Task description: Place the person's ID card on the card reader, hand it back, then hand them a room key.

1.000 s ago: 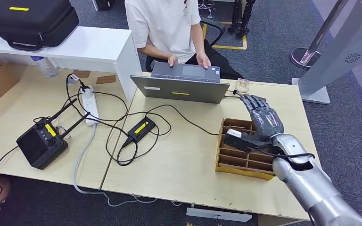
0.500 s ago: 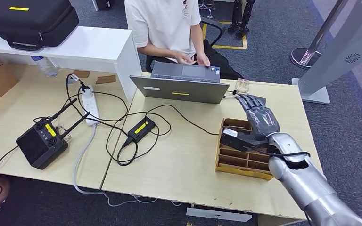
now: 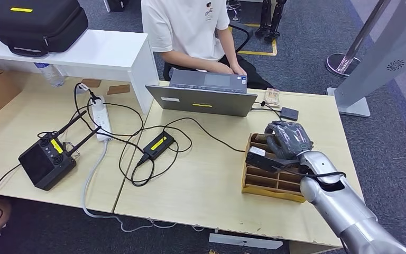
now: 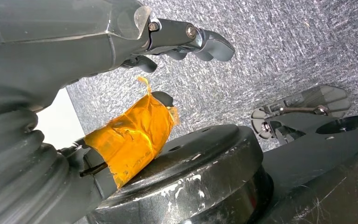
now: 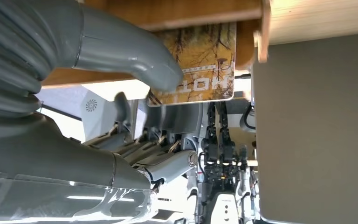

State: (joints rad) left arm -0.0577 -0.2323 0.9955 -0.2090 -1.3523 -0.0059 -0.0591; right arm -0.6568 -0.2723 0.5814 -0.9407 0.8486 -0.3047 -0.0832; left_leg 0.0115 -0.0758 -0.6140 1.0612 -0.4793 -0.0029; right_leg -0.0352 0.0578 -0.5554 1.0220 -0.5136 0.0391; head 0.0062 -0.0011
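Note:
My right hand (image 3: 288, 139) is curled down over the far end of the wooden slotted box (image 3: 271, 181) near the table's right edge. In the right wrist view a yellow-brown room key card (image 5: 204, 60) printed "HOTEL" stands in a slot of the box (image 5: 168, 14). My thumb (image 5: 135, 56) presses on its face and the darker fingers (image 5: 168, 158) lie behind it, so the hand pinches the card. A small dark card reader (image 3: 289, 112) lies on the table just beyond the hand. My left hand (image 4: 121, 42) hangs over the carpet, fingers apart, holding nothing.
A person in a white shirt (image 3: 187, 24) sits across the table with hands at an open grey laptop (image 3: 203, 99). A small clear item (image 3: 272, 96) lies beside it. Cables, a power strip (image 3: 101, 119) and a black box with antennas (image 3: 46, 161) occupy the left side.
My right hand's outstretched fingers have curled down into the box and drawn back a little, uncovering the card reader. The person's hands have shifted at the laptop.

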